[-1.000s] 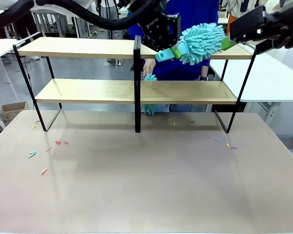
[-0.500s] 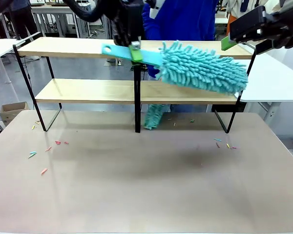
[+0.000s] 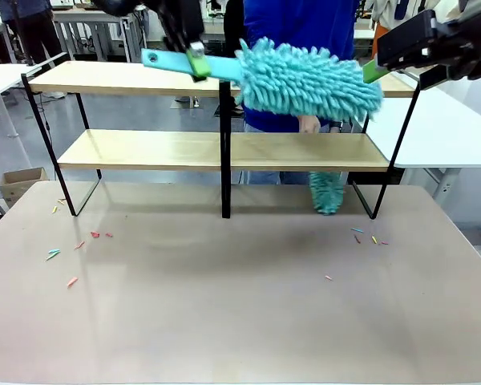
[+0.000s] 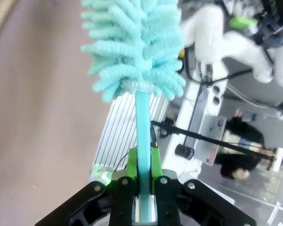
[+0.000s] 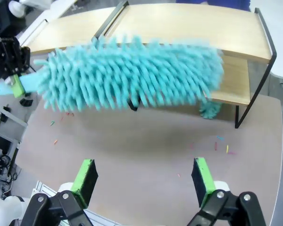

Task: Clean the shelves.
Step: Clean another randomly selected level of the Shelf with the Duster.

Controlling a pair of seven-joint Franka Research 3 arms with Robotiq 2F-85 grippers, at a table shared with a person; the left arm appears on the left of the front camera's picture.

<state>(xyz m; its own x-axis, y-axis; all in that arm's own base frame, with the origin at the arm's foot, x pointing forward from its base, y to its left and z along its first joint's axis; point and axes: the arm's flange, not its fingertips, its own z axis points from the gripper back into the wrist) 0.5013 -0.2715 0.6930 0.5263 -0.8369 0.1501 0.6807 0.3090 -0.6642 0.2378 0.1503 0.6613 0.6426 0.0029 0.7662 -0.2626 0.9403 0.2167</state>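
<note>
While the left end effector point(image 3: 194, 58) stays out of it, no — it's clamped on the duster point(image 3: 305, 79) handle, fluffy head level with the top board of the shelves point(image 3: 144, 80) at the table's far edge. Looks mid-sweep; next it probably needs lowering onto the wood. Right end effector point(image 5: 144, 181) hangs wide, empty.

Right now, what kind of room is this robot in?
Probably a robot lab or workshop. A robot hand waves a fluffy duster over test shelves, more white tables stand around, and another white robot arm stands nearby.
</note>
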